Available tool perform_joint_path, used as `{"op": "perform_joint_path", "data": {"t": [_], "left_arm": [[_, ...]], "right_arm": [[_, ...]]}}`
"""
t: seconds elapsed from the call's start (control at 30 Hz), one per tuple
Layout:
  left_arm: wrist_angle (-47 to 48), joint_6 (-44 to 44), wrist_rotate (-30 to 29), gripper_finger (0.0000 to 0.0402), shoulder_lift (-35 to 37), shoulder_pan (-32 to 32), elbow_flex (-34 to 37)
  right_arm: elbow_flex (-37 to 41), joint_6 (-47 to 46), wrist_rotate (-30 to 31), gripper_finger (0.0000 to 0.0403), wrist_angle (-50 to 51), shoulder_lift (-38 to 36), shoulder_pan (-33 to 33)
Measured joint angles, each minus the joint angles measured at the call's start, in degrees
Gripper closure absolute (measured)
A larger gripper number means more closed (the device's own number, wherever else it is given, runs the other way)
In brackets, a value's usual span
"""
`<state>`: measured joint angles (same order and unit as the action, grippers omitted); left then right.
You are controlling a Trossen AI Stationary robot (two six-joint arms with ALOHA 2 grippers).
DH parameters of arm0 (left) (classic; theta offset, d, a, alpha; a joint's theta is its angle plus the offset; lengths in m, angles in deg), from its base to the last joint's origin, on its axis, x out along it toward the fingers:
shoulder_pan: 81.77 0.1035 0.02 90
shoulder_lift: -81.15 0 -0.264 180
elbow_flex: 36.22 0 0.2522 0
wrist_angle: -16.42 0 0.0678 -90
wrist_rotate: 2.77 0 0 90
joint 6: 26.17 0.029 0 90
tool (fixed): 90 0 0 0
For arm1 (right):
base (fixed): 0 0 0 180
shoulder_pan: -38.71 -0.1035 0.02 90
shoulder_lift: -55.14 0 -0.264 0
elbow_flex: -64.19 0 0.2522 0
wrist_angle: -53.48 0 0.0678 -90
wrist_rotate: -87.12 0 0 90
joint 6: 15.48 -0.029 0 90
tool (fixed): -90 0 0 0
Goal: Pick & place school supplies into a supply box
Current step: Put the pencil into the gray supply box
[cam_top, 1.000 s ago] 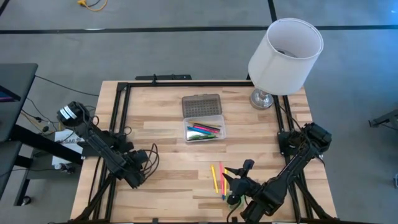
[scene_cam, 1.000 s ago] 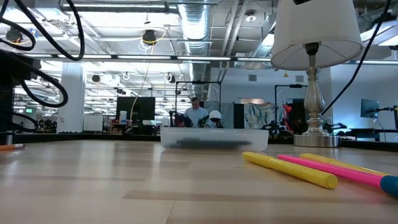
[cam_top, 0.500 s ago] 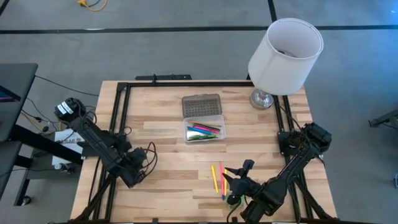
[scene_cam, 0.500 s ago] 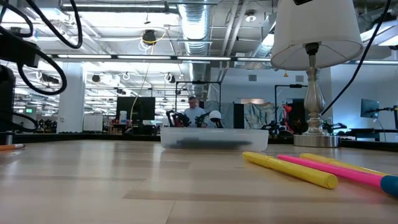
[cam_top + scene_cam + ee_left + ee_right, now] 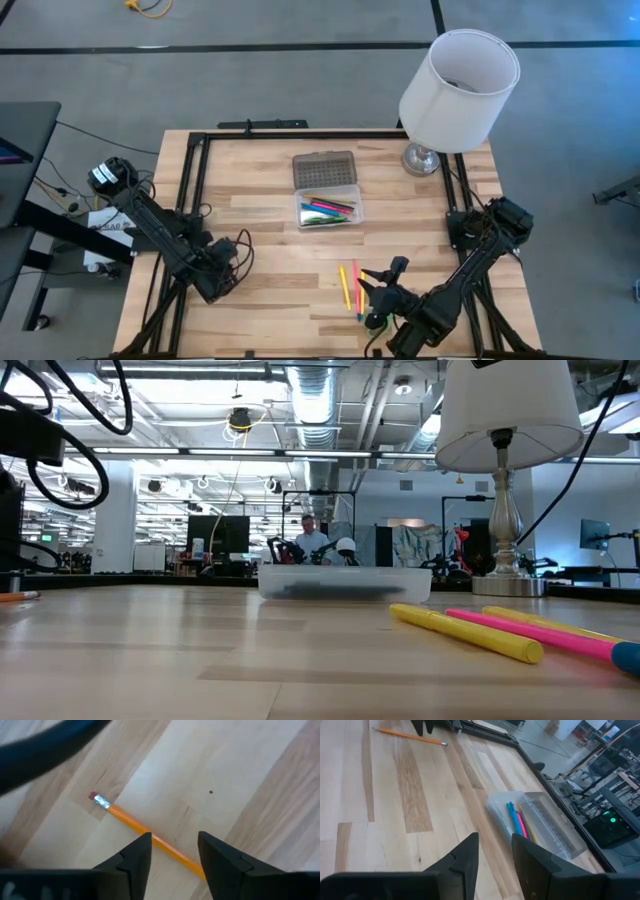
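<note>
An orange pencil (image 5: 125, 820) with a pink eraser lies flat on the wood near the table's left edge. My left gripper (image 5: 175, 837) hovers over it, pointing down, open, one finger on each side of the pencil's shaft. The clear supply box (image 5: 328, 210) sits mid-table, its dotted lid (image 5: 325, 168) folded back and several coloured pens inside. A yellow marker (image 5: 343, 285) and a pink marker (image 5: 356, 288) lie flat near the front edge. Just to their right, my right gripper (image 5: 372, 283) waits open with nothing between its fingers.
A lamp with a white shade (image 5: 460, 75) stands on a silver base (image 5: 425, 158) at the far right corner. A black frame (image 5: 190, 180) runs along the table's edges. Bare wood lies between the pencil and the box (image 5: 535, 825).
My left arm has shifted slightly at the table's left edge. The pencil, the markers and the box lie where they were.
</note>
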<state>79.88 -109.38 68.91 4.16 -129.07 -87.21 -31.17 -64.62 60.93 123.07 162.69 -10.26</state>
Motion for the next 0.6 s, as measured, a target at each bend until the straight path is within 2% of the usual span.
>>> {"op": "perform_joint_path", "data": {"t": [0.23, 0.43, 0.6], "left_arm": [[2.0, -4.8, 2.4, 0.0210, 0.0, 0.1, 1.4], [-6.2, -5.7, 4.3, 0.0207, 0.3, 0.5, 7.1], [-7.0, -4.8, 4.3, 0.0207, 0.3, 0.5, 7.6]], "right_arm": [[0.0, 0.0, 0.0, 0.0291, -0.2, 0.0, 0.0], [0.0, 0.0, 0.0, 0.0291, -0.2, 0.0, 0.0], [0.0, 0.0, 0.1, 0.0291, -0.3, 0.0, 0.1]]}}
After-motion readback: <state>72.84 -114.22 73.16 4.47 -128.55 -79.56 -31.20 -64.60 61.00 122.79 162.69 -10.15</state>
